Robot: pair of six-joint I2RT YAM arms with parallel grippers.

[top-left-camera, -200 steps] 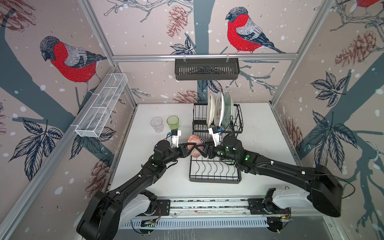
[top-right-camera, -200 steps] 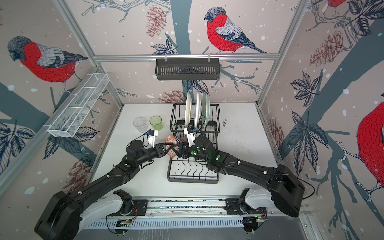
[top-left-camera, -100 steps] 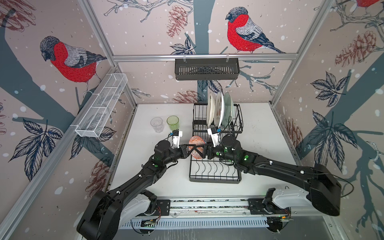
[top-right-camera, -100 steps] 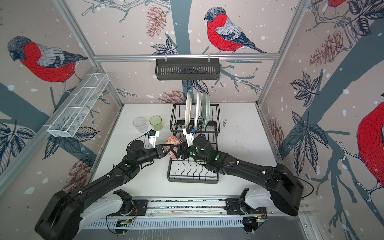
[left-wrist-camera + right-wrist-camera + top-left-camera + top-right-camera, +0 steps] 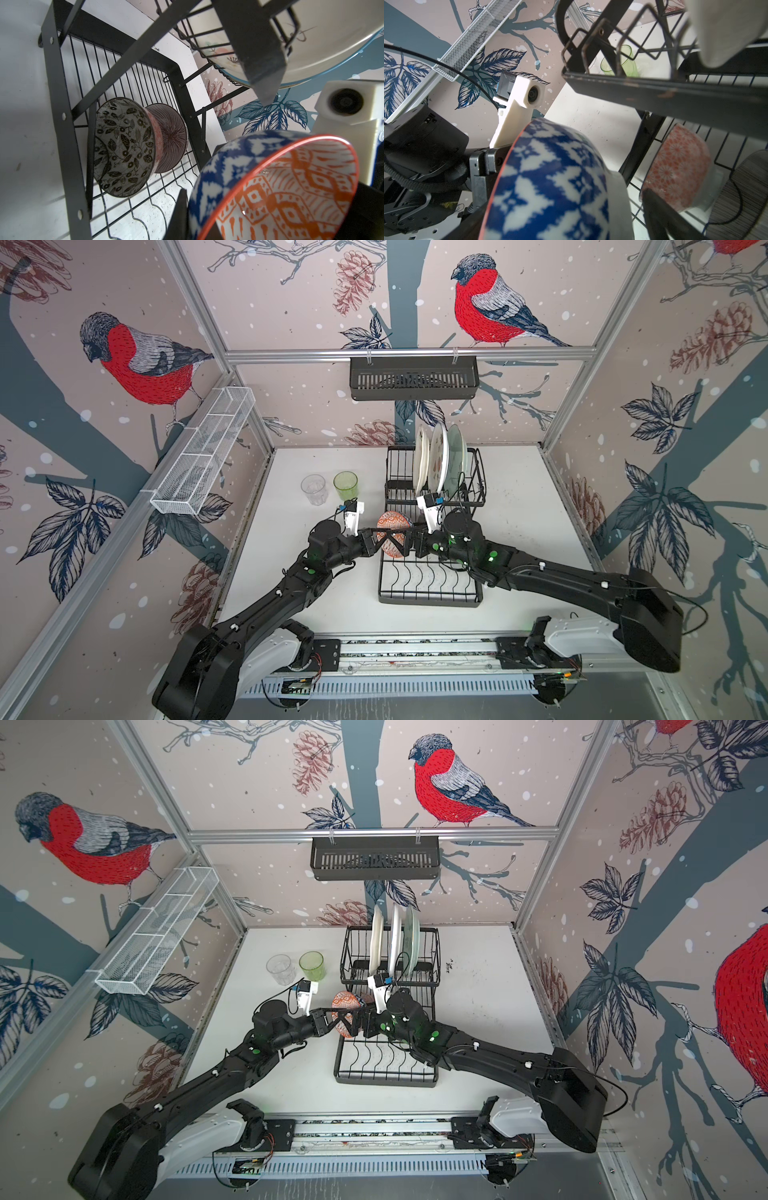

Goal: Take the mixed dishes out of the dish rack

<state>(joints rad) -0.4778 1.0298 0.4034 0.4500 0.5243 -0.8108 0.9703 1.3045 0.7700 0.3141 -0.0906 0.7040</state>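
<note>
Left jaws pinch the rim of the orange-and-blue bowl [image 5: 391, 519] above the dish rack [image 5: 430, 602]; right jaws stand spread around it.

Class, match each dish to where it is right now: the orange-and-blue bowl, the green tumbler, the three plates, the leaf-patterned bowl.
Things
1. orange-and-blue bowl
2. green tumbler
3. plates
4. leaf-patterned bowl

Places
A. upright in the raised section of the dish rack
B. pinched at its rim by the left gripper
C. on edge on the rack's lower tray
D. standing on the table

Pairs: 1-B, 2-D, 3-A, 4-C
</note>
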